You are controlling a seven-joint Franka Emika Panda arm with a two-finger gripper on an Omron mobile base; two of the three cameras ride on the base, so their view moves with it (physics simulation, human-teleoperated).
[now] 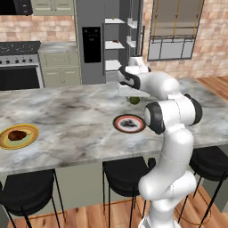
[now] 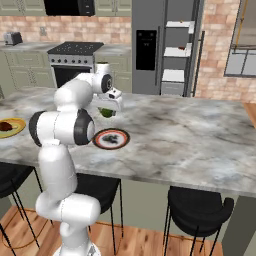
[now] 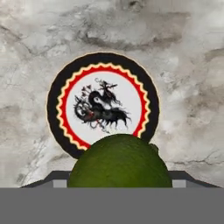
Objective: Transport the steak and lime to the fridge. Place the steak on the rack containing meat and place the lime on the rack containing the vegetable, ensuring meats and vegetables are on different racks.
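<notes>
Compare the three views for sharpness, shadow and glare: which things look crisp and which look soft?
Hand view: the round red-rimmed dragon plate is fairly crisp, while the dark-green lime looms large and soft-edged. Left base view: the yellow-rimmed plate with the reddish-brown steak is soft and coarse, and the grey marble counter shows no glare. Right base view: even, flat light, with only faint shadow under the lime.

Claw [image 3: 120, 186] fingertips visible on either side of lime [image 3: 120, 162]; fridge [image 1: 107, 40] shelf contents indistinct.
</notes>
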